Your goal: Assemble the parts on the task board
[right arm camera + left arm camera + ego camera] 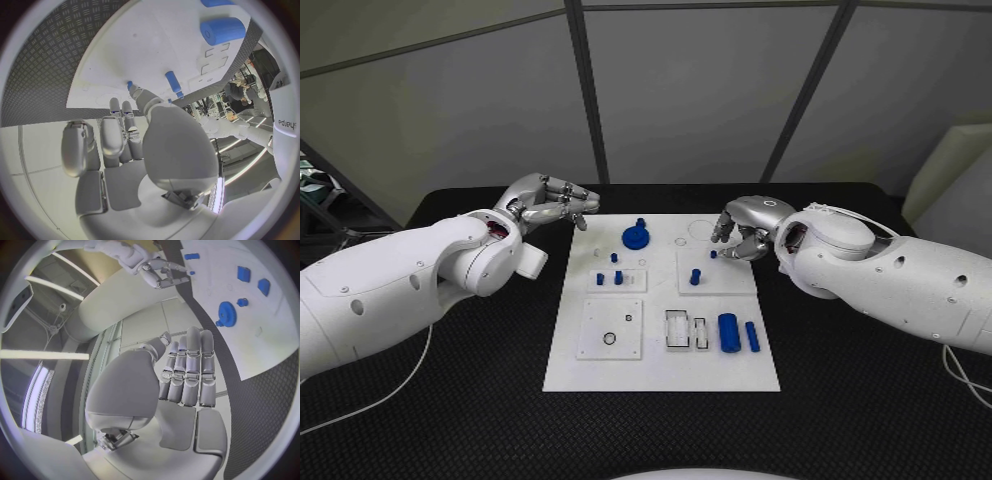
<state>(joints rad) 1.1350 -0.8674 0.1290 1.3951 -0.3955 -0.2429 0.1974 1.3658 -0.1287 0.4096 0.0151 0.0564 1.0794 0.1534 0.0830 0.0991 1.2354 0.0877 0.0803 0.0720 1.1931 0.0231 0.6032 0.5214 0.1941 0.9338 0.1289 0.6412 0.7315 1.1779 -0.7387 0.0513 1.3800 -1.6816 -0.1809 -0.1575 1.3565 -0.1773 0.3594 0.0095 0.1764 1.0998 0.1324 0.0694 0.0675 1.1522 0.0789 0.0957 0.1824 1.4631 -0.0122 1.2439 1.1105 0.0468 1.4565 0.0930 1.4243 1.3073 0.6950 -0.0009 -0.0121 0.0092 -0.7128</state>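
Task board (661,370) bears blue parts (728,328); hands hover apart.

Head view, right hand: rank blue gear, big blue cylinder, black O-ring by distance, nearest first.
From the right hand, at the task board's far right edge:
1. Blue gear, far end of the board, towards the left hand.
2. Big blue cylinder, near-right area, lying beside the white frames.
3. Black O-ring, near-left plate, diagonally across the board.
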